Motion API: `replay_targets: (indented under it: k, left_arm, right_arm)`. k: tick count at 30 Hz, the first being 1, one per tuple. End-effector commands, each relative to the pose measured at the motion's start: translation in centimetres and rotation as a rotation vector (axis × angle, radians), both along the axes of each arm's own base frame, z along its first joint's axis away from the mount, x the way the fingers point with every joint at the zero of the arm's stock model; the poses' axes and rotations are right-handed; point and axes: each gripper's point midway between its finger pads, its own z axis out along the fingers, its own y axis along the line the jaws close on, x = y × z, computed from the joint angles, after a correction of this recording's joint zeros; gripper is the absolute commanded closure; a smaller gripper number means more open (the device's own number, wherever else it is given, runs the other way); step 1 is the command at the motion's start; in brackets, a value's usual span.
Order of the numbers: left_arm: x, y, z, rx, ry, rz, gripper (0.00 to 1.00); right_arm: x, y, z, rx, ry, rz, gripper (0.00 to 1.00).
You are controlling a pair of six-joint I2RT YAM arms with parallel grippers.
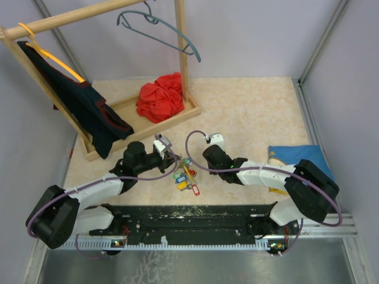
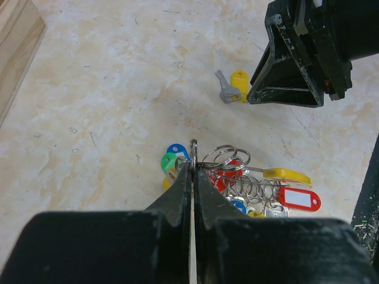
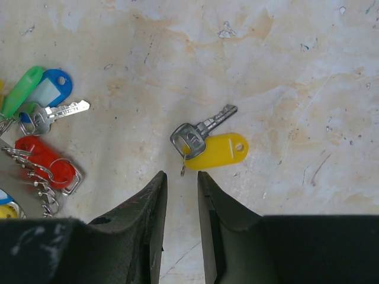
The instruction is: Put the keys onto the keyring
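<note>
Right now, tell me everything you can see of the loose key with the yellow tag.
The loose key looks like silver metal, squarish head, notched blade. A glossy yellow plastic tag with a small hole is joined at its head. Both lie flat on the beige table, apart from the other keys, just ahead of the right gripper, whose parted jaws touch nothing.

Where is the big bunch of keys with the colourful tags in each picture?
Top external: the bunch of keys lies just below the middle of the picture.
Left wrist: low, right of centre, beside the left pincer pinching the keyring.
Right wrist: at the left edge.
Shared landmark: the lone yellow-tagged key, upper right in the left wrist view, centre in the right wrist view; too small to find from above.
</note>
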Motion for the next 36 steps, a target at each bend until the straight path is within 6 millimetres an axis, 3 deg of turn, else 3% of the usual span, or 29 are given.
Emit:
replay_targets:
  k: [1,10,23,36]
  left_arm:
    - [0.3,-0.4,1.4,-0.023,-0.024,-0.015,0.99]
    - [0.3,-0.5,1.3,-0.022,-0.018,-0.019,0.99]
    - [0.3,-0.5,1.3,-0.022,-0.018,-0.021,0.99]
    - [0.3,-0.6,1.3,-0.023,-0.016,-0.023,0.99]
  right_arm:
    - [1.4,1.4,2.1,0.062,-0.059,-0.051,0.73]
    - [1.4,1.7,0.3,0.048,-0.038,-0.062,0.78]
    - [1.4,1.5,-0.9,0.020,-0.027,-0.065,0.83]
    - [1.8,1.2,-0.4,0.020,-0.030,-0.124,0.80]
